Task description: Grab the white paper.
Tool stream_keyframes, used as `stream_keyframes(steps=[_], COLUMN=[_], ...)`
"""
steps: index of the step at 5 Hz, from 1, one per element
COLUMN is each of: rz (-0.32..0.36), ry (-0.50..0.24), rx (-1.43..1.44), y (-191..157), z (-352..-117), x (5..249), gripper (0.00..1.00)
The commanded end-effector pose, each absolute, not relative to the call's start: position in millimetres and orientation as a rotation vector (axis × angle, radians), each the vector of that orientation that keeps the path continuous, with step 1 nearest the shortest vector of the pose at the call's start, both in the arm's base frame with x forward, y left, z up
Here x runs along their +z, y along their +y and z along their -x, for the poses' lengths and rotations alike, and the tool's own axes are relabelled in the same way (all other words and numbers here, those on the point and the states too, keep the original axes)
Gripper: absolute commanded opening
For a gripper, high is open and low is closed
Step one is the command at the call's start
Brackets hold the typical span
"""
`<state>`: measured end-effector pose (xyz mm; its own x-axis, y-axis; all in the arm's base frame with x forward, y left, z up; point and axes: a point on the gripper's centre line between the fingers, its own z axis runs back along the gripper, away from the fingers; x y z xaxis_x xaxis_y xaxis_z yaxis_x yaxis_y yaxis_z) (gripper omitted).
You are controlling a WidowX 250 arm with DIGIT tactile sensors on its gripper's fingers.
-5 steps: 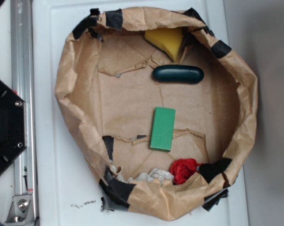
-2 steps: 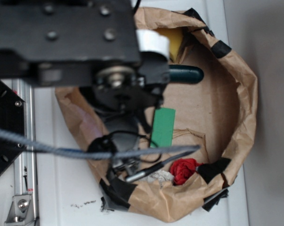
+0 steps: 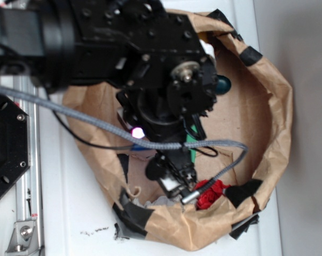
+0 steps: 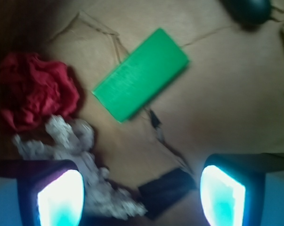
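The white paper [image 4: 80, 155] is a wrinkly off-white wad on the brown lining, at the lower left of the wrist view, next to my left fingertip. In the exterior view only a bit of the white paper [image 3: 159, 202] shows under the arm. My gripper [image 4: 142, 195] is open and empty, its jaws wide apart above the lining. In the exterior view my gripper [image 3: 177, 184] hangs over the lower part of the bowl. A red wrinkly wad [image 4: 33, 92] lies beside the white paper, and it also shows in the exterior view [image 3: 209, 193].
A green block [image 4: 141, 73] lies mid-bowl. A dark green oval [image 4: 252, 9] lies farther back. A strip of black tape [image 4: 167, 190] sits between my fingertips. The brown paper lining wall [image 3: 281, 122] rings the bowl. A grey cable [image 3: 219, 149] crosses the exterior view.
The arm has swung over the bowl from the left and moved down and right. The gripper now hangs over the white and red wads, and the arm hides the yellow piece and most of the green block.
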<state>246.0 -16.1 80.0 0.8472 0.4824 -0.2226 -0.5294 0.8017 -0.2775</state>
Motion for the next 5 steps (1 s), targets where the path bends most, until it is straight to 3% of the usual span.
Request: stream_keyframes(steps=[1, 3, 5], rz=[0.452, 0.458, 0.477], ry=[0.159, 0.206, 0.307], rx=[0.568, 0.521, 0.505], y=[-33, -77, -113], z=[-255, -242, -225], x=[81, 54, 33], gripper=[1.00, 1.00, 1.00])
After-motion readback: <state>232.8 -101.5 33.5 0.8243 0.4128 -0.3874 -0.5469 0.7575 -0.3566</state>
